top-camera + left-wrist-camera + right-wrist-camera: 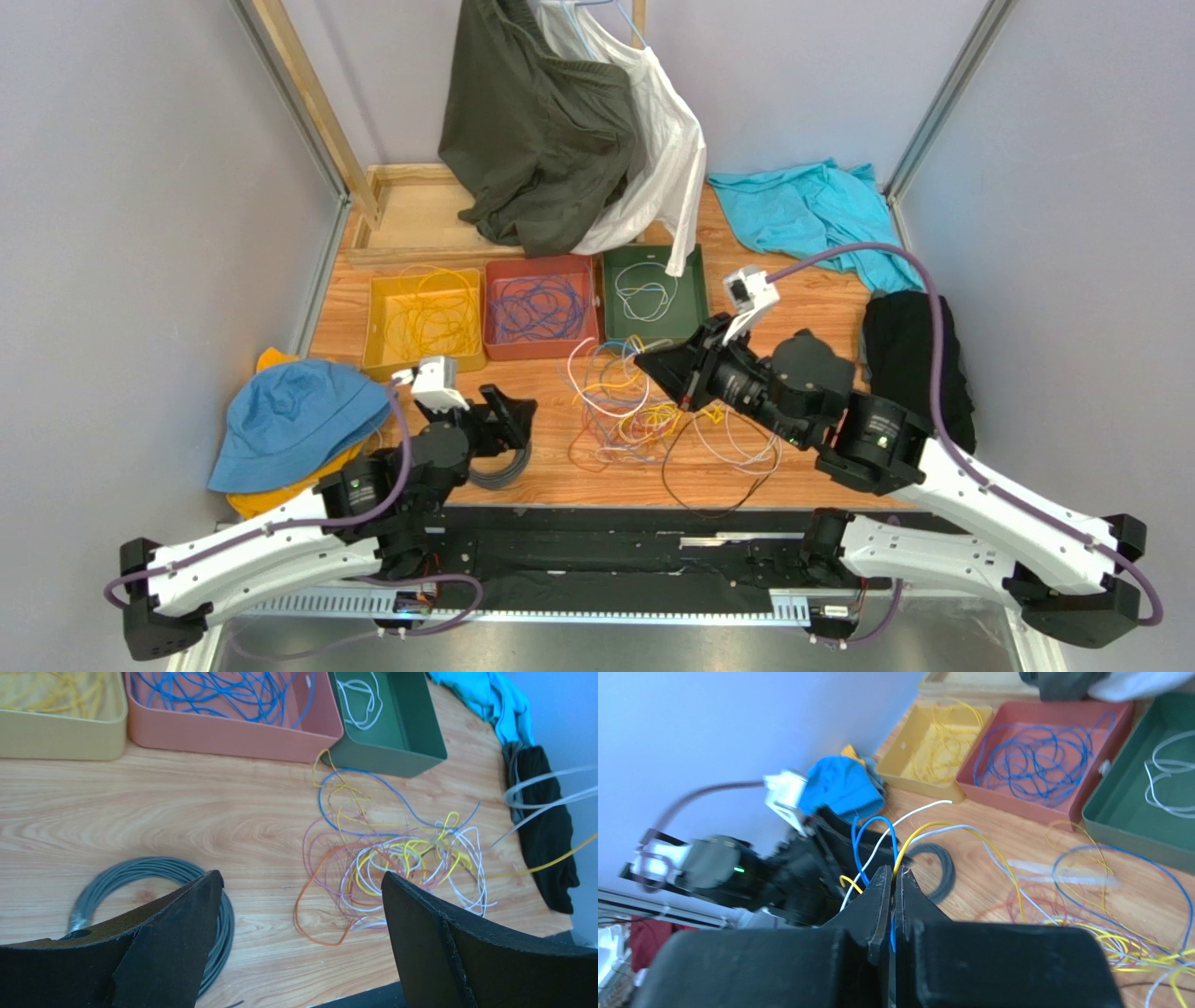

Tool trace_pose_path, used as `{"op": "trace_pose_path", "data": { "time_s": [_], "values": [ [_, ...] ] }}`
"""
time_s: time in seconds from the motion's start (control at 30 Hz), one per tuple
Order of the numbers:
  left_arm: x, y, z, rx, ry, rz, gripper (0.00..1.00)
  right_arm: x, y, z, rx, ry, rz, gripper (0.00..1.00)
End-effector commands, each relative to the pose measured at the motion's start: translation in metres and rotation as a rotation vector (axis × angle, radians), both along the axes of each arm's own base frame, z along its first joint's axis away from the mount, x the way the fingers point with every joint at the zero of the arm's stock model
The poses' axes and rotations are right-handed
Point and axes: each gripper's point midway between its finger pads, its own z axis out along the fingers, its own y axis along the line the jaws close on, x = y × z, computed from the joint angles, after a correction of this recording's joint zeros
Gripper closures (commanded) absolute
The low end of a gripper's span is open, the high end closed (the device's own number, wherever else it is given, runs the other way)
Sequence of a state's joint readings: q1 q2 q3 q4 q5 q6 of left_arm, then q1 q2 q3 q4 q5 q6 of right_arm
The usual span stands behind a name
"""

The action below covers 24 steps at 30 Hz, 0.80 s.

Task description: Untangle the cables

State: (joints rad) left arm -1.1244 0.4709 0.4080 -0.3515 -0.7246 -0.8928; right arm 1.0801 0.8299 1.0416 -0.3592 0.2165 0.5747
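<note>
Top view: cables [659,417] lie in a loose heap at mid-table, in front of the red tray [490,305] and green tray [699,297]. The right gripper [651,360] sits at the heap's 12 o'clock edge, but the grip itself is too small to read here.

Right wrist view settles it: right gripper [892,879] is clenched on a few strands, blue, yellow and white, which rise from between the jaws toward 12 o'clock. The rest of the cables [1116,931] trail over the wood at 3 o'clock.

Left wrist view shows a grey coil [133,876] flat on the table, partly under the left finger. The left gripper [300,878] is released, jaws wide, holding nothing, with the cables [393,861] beyond the gap toward 2 o'clock, not touching. Taut strands run off at 3 o'clock.
</note>
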Motion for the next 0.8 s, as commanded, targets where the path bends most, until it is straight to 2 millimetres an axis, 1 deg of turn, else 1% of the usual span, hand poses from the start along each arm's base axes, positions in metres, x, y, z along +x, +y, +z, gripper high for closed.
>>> {"op": "trace_pose_path", "data": {
  "time_s": [0.0, 0.03, 0.07, 0.1, 0.13, 0.17, 0.23, 0.27, 0.3, 0.33, 0.37, 0.4, 0.43, 0.47, 0.53, 0.67, 0.7, 0.73, 0.77],
  "values": [
    [0.001, 0.028, 0.014, 0.013, -0.046, 0.071, 0.07, -0.002, 0.006, -0.028, -0.029, 0.013, 0.022, 1.0],
    [0.0, 0.029, 0.022, -0.012, -0.073, 0.06, 0.07, -0.002, 0.007, -0.029, -0.022, 0.012, 0.026, 1.0],
    [-0.001, 0.022, 0.03, -0.048, -0.1, 0.027, 0.07, -0.003, 0.007, -0.028, -0.017, 0.011, 0.028, 1.0],
    [-0.001, 0.019, 0.037, -0.029, -0.144, -0.013, 0.07, -0.003, 0.006, -0.026, -0.017, 0.009, 0.028, 1.0],
    [-0.004, 0.013, 0.048, -0.057, -0.188, -0.059, 0.07, -0.003, 0.006, -0.026, -0.022, 0.009, 0.03, 1.0],
    [-0.01, -0.006, 0.066, -0.128, -0.247, -0.152, 0.07, -0.003, 0.006, -0.021, -0.019, 0.004, 0.03, 1.0],
    [-0.016, -0.022, 0.083, -0.143, -0.338, -0.25, 0.06, -0.003, 0.005, -0.02, -0.022, 0.0, 0.029, 1.0],
    [-0.023, -0.034, 0.101, -0.192, -0.4, -0.321, 0.07, -0.003, 0.005, -0.019, -0.021, -0.001, 0.026, 1.0],
    [-0.025, -0.04, 0.106, -0.202, -0.418, -0.349, 0.06, -0.003, 0.005, -0.019, -0.018, -0.003, 0.027, 1.0],
    [-0.024, -0.051, 0.107, -0.192, -0.417, -0.376, 0.06, -0.003, 0.005, -0.02, -0.02, 0.0, 0.027, 1.0],
    [-0.026, -0.058, 0.115, -0.188, -0.425, -0.405, 0.06, -0.003, 0.006, -0.021, -0.021, 0.001, 0.033, 1.0],
    [-0.025, -0.064, 0.116, -0.172, -0.418, -0.417, 0.06, -0.005, 0.008, -0.024, -0.025, 0.008, 0.042, 1.0],
    [-0.021, -0.074, 0.107, -0.129, -0.388, -0.43, 0.06, -0.005, 0.009, -0.026, -0.026, 0.013, 0.048, 1.0],
    [-0.02, -0.077, 0.119, -0.131, -0.398, -0.434, 0.06, -0.006, 0.01, -0.026, -0.022, 0.017, 0.052, 1.0],
    [-0.015, -0.085, 0.124, -0.127, -0.404, -0.433, 0.06, -0.009, 0.011, -0.031, -0.023, 0.029, 0.066, 1.0],
    [-0.009, -0.087, 0.145, -0.12, -0.474, -0.414, 0.05, -0.015, 0.009, -0.039, -0.017, 0.045, 0.086, 1.0],
    [-0.008, -0.089, 0.148, -0.115, -0.481, -0.414, 0.05, -0.016, 0.009, -0.04, -0.018, 0.049, 0.091, 1.0],
    [-0.006, -0.092, 0.145, -0.09, -0.474, -0.417, 0.05, -0.017, 0.009, -0.046, -0.026, 0.056, 0.094, 1.0],
    [-0.005, -0.093, 0.154, -0.085, -0.489, -0.416, 0.05, -0.018, 0.007, -0.046, -0.019, 0.059, 0.093, 1.0]
  ]
}}
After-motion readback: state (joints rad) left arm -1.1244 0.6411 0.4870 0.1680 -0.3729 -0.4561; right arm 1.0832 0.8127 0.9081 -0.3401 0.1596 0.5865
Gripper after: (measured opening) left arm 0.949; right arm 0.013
